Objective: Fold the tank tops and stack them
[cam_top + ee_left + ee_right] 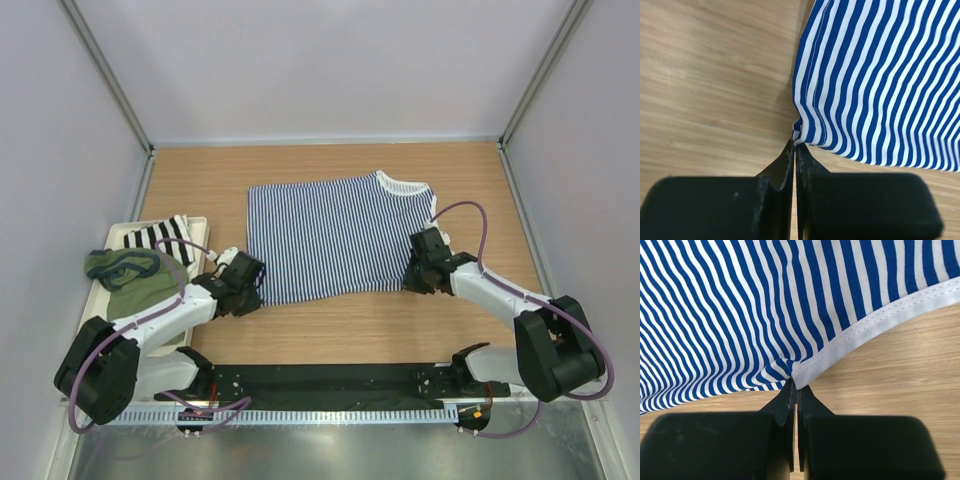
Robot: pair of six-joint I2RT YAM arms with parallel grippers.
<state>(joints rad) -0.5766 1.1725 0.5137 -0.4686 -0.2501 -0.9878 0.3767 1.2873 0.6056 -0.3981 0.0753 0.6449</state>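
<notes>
Claws (794, 143) (797, 386), both, pinch one striped tank top (330, 235).

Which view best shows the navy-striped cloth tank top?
Top external: the navy-striped tank top shows whole, spread flat. The wrist views show only near edges, pinched by the left gripper and right gripper.

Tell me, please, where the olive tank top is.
In the top view, the olive tank top lies bunched in the white tray at the left edge of the table.

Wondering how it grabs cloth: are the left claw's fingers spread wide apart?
No, the left gripper is pinched shut on a corner of the striped tank top.
</notes>
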